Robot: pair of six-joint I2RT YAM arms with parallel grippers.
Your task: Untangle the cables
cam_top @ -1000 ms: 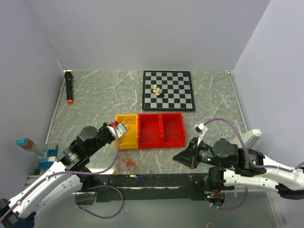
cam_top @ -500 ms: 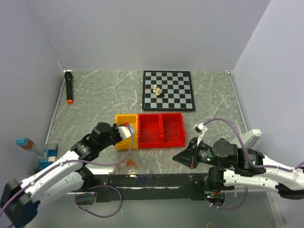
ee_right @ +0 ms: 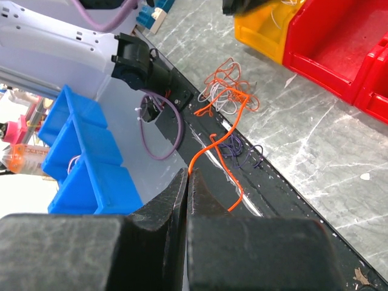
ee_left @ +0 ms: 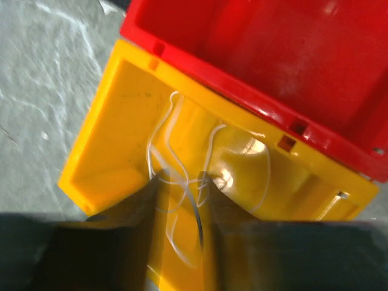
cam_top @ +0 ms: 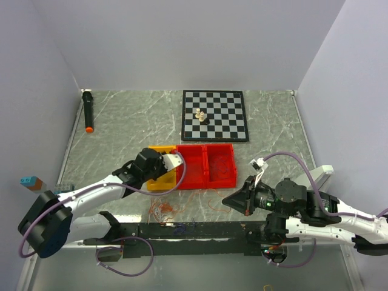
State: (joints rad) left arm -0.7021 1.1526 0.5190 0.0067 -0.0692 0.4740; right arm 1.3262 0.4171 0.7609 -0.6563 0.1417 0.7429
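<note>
**A:** Where did everything lie on the table (cam_top: 115,121)?

**B:** The black rail (cam_top: 194,230) ran along the near edge. The red bin (cam_top: 206,167) sat mid-table with the yellow bin (ee_left: 124,115) touching its left side. The tangle (ee_right: 227,91), orange and pale strands knotted together, lay on the stone between the bins and the rail. One white cable (ee_left: 176,160) was well apart from it, looped inside the yellow bin.

**A:** And the hands?

**B:** The right gripper (ee_right: 187,176) was pinched tight on the orange cable (ee_right: 195,162), which led from its tips back toward the tangle, passing a purple cable (ee_right: 250,153) on the rail. The left gripper (ee_left: 180,182) hung over the yellow bin with a narrow gap between its fingers. White strands ran through that gap, but I couldn't tell whether the fingers touched them.

**A:** So what did the step call for?

**B:** As I read it, the job was to draw the orange strand out of the knot. That wanted a slow, low pull along the strand's own line, away from the heap. If the whole heap started sliding, the pull should stop, since nothing was pinning it down. The purple cable looked like the likeliest snag.

**A:** And the left side?

**B:** I'd have had it widen, lift straight up so no white loop rode out on a finger, then come over to hold the heap down.
</note>
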